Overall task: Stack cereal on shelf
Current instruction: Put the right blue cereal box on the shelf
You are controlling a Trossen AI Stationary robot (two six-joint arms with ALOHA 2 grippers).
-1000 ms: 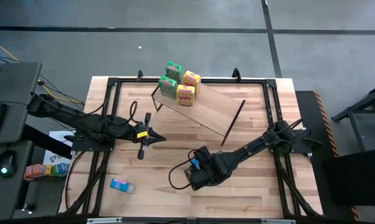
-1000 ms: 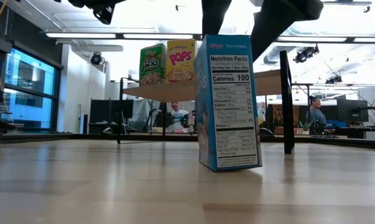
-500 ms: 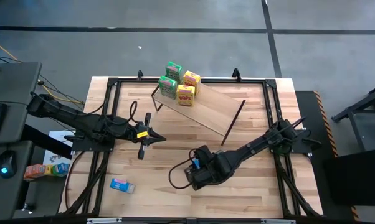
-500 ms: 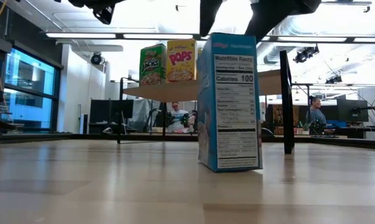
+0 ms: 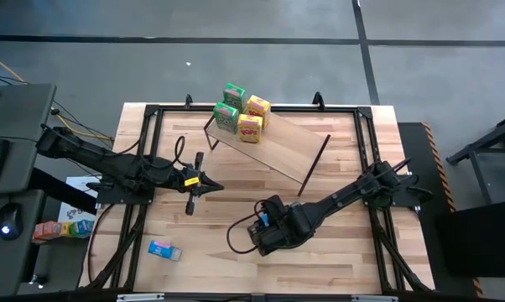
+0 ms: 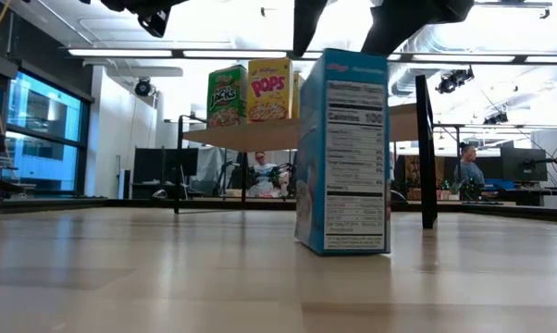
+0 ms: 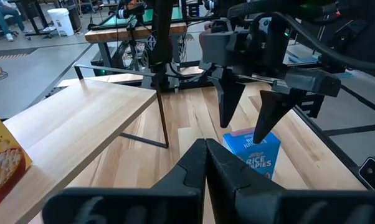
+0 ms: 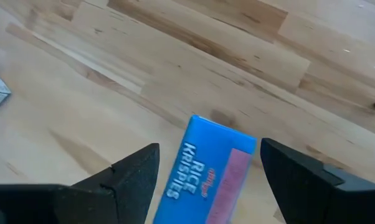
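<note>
**Blue box to be taken from above, fingers wide apart**

The right gripper [image 5: 263, 226] is held directly over an upright blue cereal box [image 6: 343, 153], which stands on the table [image 5: 345, 260] near its middle, in front of the shelf [image 5: 278, 151]. In the right wrist view the two fingers [image 8: 122, 180] are seen on either side of the box top [image 8: 212, 171], spread wide and apart from the cardboard — nothing is held yet. In the low view the fingertips are at the top edge of the box, not down along its sides.

For a good grasp, the gripper should be lowered until the pads reach well down the two broad faces, and the box should be centred between them; in the wrist view the box sits a little turned against the line of the fingers, so a small wrist rotation would probably help. The closing should be gentle, since light cardboard is likely to dent or tip.

The right arm is stretched low from the right edge of the table toward the centre, its wrist bent downward. The left gripper [image 7: 206, 168] is fully closed with nothing in it, and the left arm waits over the left part of the table, pointed toward the box.

On the shelf, two green boxes [image 5: 230, 106] and two yellow boxes [image 5: 253, 117] are already placed at its far left end. A second blue box [image 5: 163, 249] stands upright near the front left of the table.
</note>
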